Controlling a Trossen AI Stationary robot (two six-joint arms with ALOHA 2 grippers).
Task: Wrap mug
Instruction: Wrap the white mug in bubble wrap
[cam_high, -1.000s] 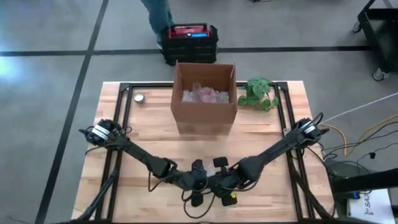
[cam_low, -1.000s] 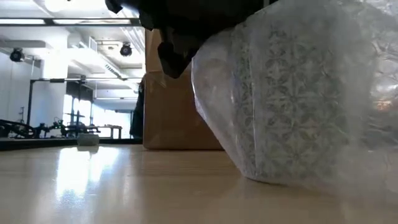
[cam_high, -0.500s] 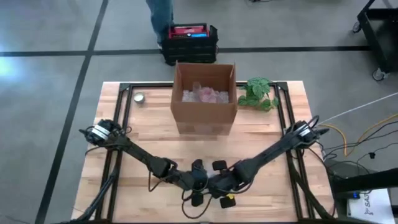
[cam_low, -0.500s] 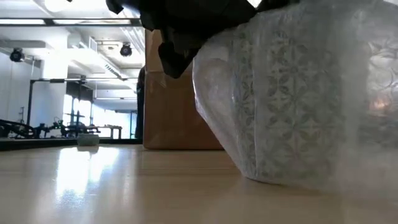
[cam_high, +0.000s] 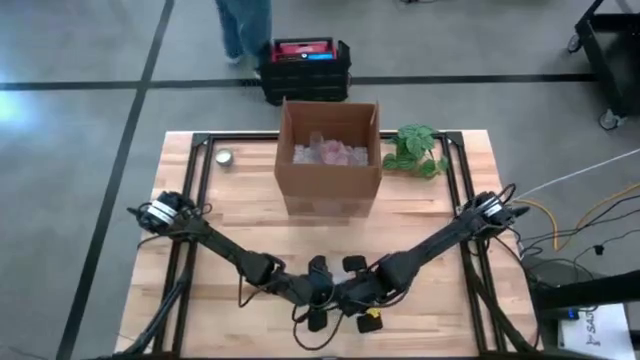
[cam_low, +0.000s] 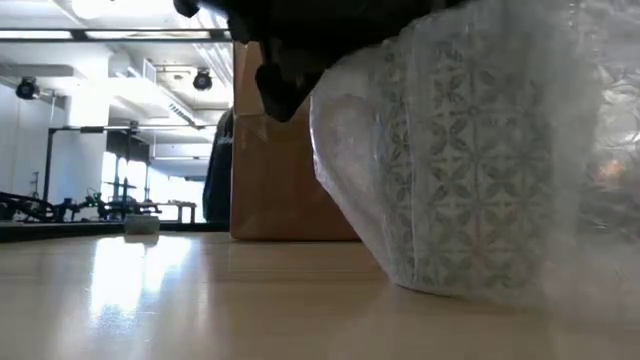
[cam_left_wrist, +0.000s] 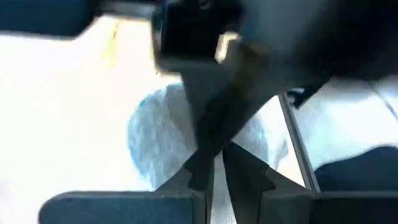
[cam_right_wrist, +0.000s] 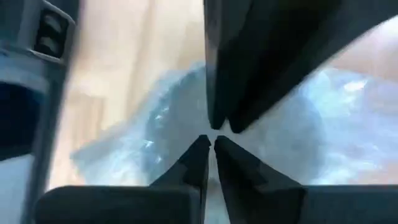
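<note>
Wooden table (cam_high: 250, 215) filling the middle of the high view, framed by a black rail. Cardboard box (cam_high: 329, 160) standing open at upper centre, pale wrapped bundles inside. Green plant (cam_high: 416, 150) just right of the box. Red and black crate (cam_high: 306, 67) on the floor above the table, a person's legs (cam_high: 243, 25) beside it at the top edge. Both arms reaching in from the sides and meeting at lower centre. Mug (cam_low: 470, 160) there, patterned, swathed in bubble wrap (cam_low: 600, 150), filling the right of the low view and resting on the tabletop. Left gripper (cam_left_wrist: 212, 165) nearly closed, fingertips pinching the wrap. Right gripper (cam_right_wrist: 209, 149) likewise narrow, tips meeting on the wrap. Small round tin (cam_high: 225, 157) at the table's upper left.
</note>
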